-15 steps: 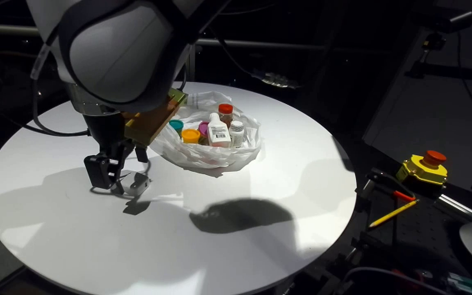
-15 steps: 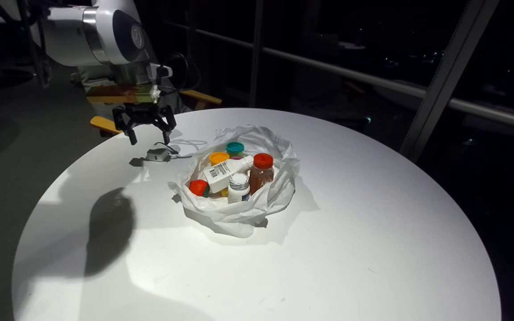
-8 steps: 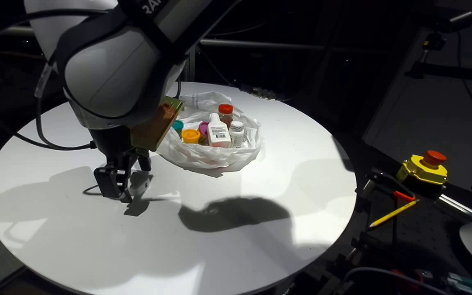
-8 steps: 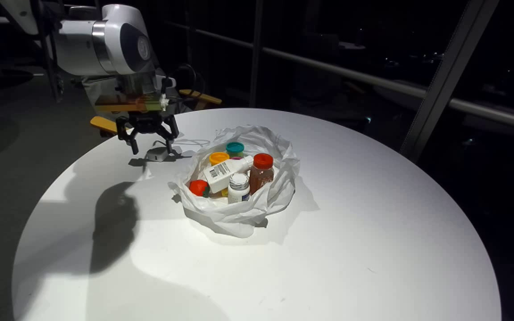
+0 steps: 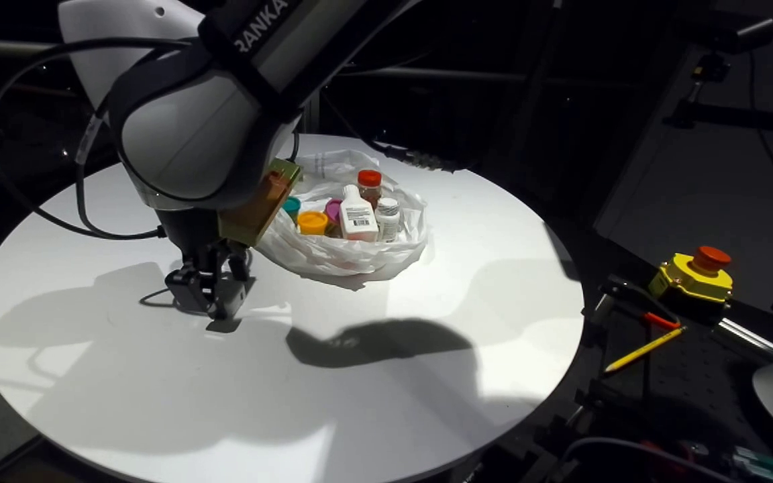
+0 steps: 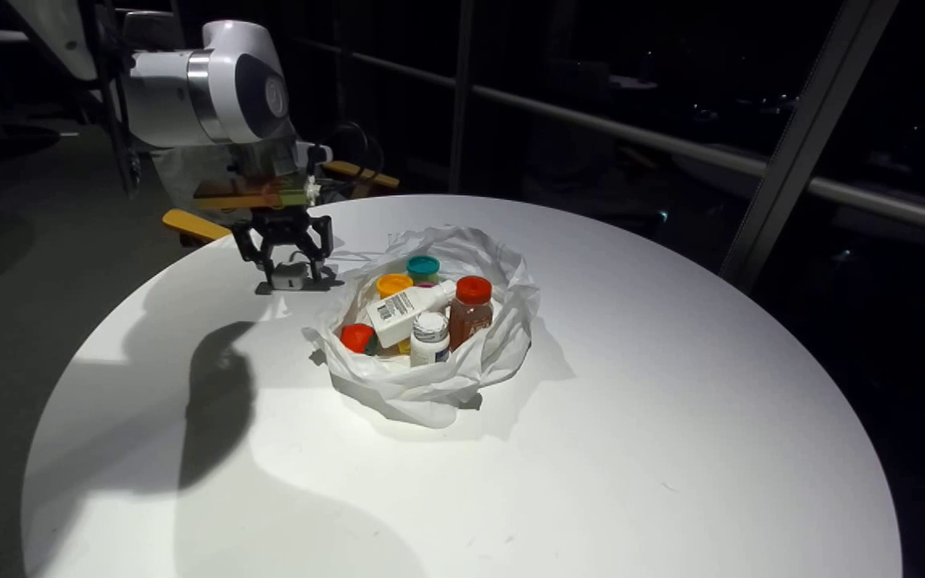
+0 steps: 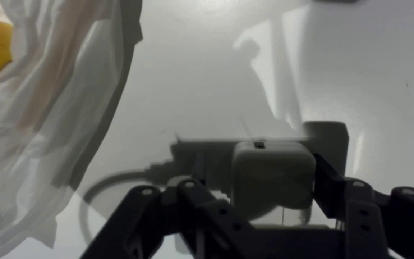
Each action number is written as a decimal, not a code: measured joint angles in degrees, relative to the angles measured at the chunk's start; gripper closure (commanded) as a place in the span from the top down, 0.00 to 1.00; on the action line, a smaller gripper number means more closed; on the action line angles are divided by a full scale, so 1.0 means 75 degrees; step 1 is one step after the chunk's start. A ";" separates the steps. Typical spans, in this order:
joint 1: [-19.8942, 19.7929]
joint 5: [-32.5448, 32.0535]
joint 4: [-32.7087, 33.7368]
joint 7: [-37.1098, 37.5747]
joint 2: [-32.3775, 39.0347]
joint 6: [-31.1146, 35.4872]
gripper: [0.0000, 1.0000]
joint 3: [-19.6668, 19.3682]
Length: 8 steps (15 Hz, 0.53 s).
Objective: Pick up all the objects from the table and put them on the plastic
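— Aimed at what?
— At the charger (image 7: 273,180), small and pale, resting on the table (image 6: 655,449) near the bag (image 7: 67,93) but outside.

— Gripped?
— Apparently not. With fingers (image 7: 327,190) apart, only straddled: at nine and three o'clock in the wrist view, and likewise in an exterior view of the gripper (image 6: 294,278).

— Centred between?
— Off toward three. Right beside that finger, perhaps touching; cannot tell for certain. Set apart from the nine o'clock finger by a plain gap, on the bag's side.

— Turned which way?
— With the dark slot (image 7: 259,145) toward twelve. Nearly square from above, so without any clear long axis to line up with.

— Then what to do?
— Probably squeeze along the nine-to-three line, at this height. Expect a small slide toward nine before a firm hold from both sides.

— Any risk?
— Of a skewed hold, maybe, if pinched with one side early. Close gently.

— And after, off to where?
— Toward ten o'clock, going by the bag's place in the wrist view. Lift first, to clear the crumpled side, then lower inside.
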 measured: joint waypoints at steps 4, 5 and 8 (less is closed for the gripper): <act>0.0003 0.0000 0.0046 0.0064 -0.0007 0.0026 0.27 -0.0015; 0.0022 -0.0002 0.0055 0.0109 -0.0023 0.0050 0.27 -0.0044; 0.0258 -0.0179 0.0057 0.0591 -0.0237 0.0261 0.27 -0.0353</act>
